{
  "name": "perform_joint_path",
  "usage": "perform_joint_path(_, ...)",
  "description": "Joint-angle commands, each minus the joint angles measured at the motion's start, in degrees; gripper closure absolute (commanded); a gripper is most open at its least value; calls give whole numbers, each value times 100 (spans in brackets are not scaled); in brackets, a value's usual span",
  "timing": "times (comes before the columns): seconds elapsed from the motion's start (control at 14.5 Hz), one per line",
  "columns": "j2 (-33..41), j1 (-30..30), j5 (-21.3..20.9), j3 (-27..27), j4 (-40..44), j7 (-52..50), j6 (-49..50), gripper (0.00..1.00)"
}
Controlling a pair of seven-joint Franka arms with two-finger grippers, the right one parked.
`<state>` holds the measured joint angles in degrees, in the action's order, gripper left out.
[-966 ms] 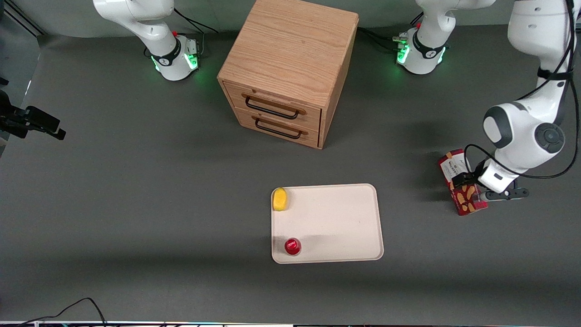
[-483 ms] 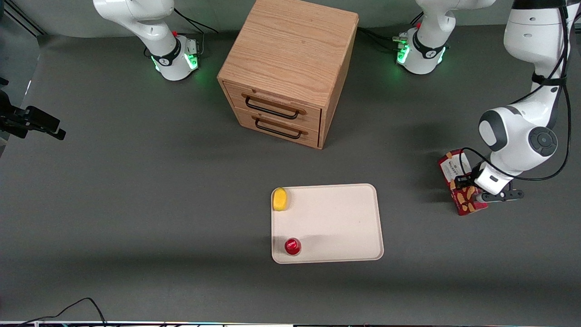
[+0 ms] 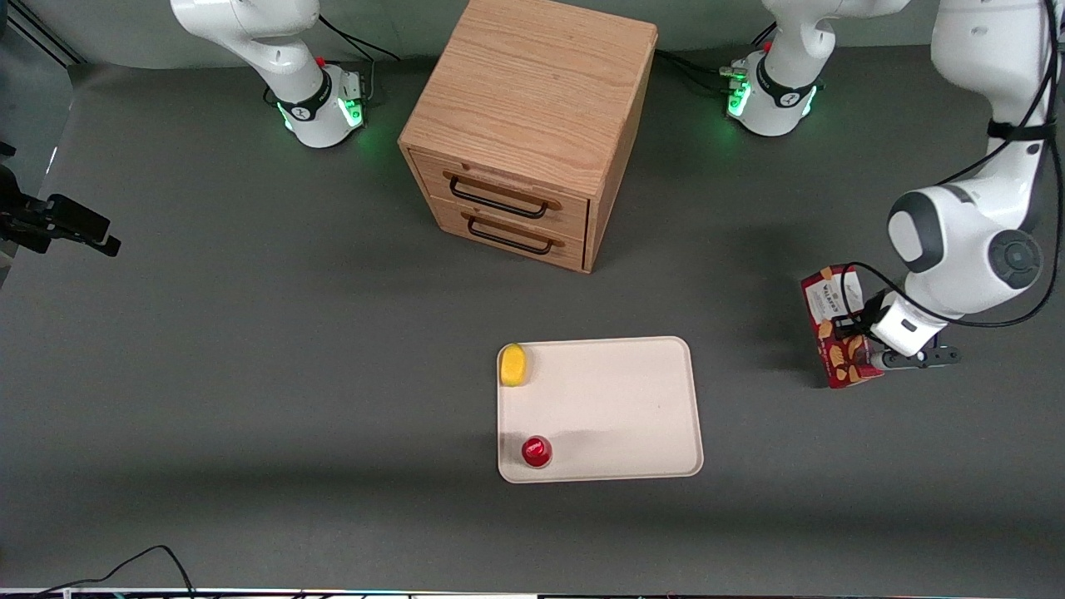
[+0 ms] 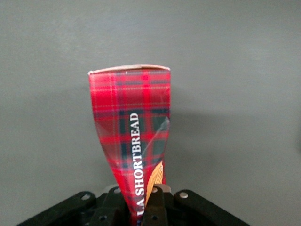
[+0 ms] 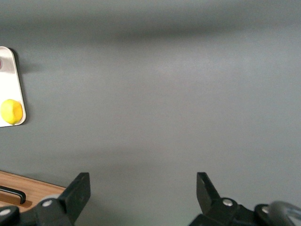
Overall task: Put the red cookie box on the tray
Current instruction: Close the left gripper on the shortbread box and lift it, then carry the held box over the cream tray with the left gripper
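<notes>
The red cookie box [image 3: 832, 320], a long dark-red tartan carton, is toward the working arm's end of the table, well apart from the tray [image 3: 616, 408]. My left gripper [image 3: 859, 343] is shut on the box near its cookie-picture end and holds it slightly off the table. In the left wrist view the box [image 4: 131, 117] sticks out from between the gripper [image 4: 141, 203] fingers, pinched in where they squeeze it. The cream-white tray lies in front of the drawer cabinet, nearer the front camera.
A yellow lemon-like object [image 3: 513, 364] and a small round red-topped object [image 3: 537, 451] sit on the tray along its edge toward the parked arm. A wooden two-drawer cabinet [image 3: 524, 125] stands at mid-table. The tray corner [image 5: 10, 80] shows in the right wrist view.
The gripper has raised the box slightly and shifted it a little toward the tray; the box now stands straighter in the front view. The tray and its objects have not moved.
</notes>
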<state>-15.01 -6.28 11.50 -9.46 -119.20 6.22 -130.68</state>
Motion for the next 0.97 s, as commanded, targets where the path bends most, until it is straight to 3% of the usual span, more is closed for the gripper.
perform_joint_path(0.0, 665, -146, -461, -47, 1042, -489, 1994, 100)
perform_joint_path(0.21, 500, -268, -964, 49, 3108, -674, 4203, 100)
perform_joint_path(0.34, 350, -409, -974, 67, 3700, -919, 4656, 100)
perform_joint_path(0.62, -1, -506, -904, 1048, 3764, -2848, 4378, 100)
perform_joint_path(0.9, -993, -541, -1052, 2174, 3764, -5293, 2456, 100)
